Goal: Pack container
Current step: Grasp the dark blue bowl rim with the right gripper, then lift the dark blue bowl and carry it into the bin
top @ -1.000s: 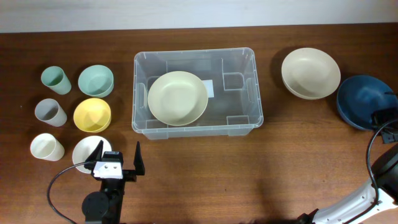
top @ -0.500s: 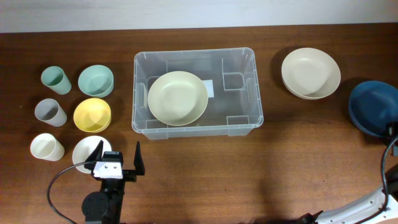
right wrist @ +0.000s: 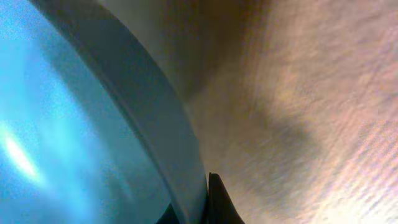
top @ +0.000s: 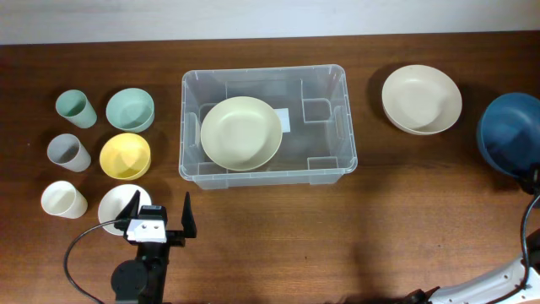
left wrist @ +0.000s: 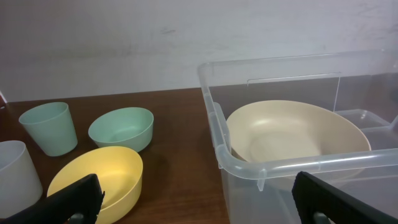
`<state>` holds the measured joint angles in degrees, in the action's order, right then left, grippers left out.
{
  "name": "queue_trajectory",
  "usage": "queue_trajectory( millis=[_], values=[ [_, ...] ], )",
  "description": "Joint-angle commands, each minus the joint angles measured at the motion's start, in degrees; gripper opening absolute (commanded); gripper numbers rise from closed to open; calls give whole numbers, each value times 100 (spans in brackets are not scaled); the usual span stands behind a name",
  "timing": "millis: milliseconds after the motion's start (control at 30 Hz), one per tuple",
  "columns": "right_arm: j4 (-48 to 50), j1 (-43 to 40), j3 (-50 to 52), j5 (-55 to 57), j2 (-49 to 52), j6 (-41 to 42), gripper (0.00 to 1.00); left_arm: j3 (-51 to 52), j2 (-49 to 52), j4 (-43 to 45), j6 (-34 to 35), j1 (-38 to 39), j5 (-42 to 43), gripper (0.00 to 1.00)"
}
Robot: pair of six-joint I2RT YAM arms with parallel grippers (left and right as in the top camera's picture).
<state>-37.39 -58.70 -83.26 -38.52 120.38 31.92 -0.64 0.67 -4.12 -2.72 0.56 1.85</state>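
Clear container [top: 321, 139] at table centre, holding one pale bowl [top: 241, 133].

The container is a rectangular clear-plastic bin with rounded corners; the pale bowl sits upright in its left half, beside a white label [top: 283, 121] on the base. Left of it stand three matte cups in a column: green cup [top: 76, 108], grey cup [top: 67, 152], white cup [top: 63, 199]. Next to them are three small round bowls: green bowl [top: 130, 110], yellow bowl [top: 125, 156], white bowl [top: 116, 205]. Right of the container lies one wide, shallow cream bowl [top: 421, 99]. At the right edge the right gripper [right wrist: 205, 205] is clamped on the rim of one glossy blue bowl [top: 510, 133]. The left gripper [top: 160, 215], just beside the white bowl, has its fingers spread wide and holds nothing. The table [top: 405, 219] is brown wood grain.
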Motion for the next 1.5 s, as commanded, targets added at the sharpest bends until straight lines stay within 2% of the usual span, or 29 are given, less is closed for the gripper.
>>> queue_trajectory(
  millis=[0,200,300,433,700,867,967,1100,1467],
  values=[
    [35,133,-4,-791,-863,-131,4,15,-37,-46,33,-35,-17,99],
    [-170,837,-4,-1104,-2087,-153,4,15,-37,-46,33,-35,-17,99],
    [-291,1836,-4,-1095,-2868,-166,4,15,-37,-46,33,-35,-17,99],
    [-236,3392,-4,-885,-3342,-79,4,15,-37,-46,33,-35,-17,99],
    [-15,6151,-4,796,-3001,229,4,15,-37,-46,33,-35,-17,99],
    [608,7316,-4,931,-2470,651,4,15,-37,-46,33,-35,-17,99],
    [660,7709,-4,1362,-2155,765,4,15,-37,-46,33,-35,-17,99],
    [905,7967,-2,1399,-1725,756,4,15,-37,-46,33,-35,-17,99],
    [1021,8043,-4,1488,-960,778,4,15,-37,-46,33,-35,-17,99]
  ],
)
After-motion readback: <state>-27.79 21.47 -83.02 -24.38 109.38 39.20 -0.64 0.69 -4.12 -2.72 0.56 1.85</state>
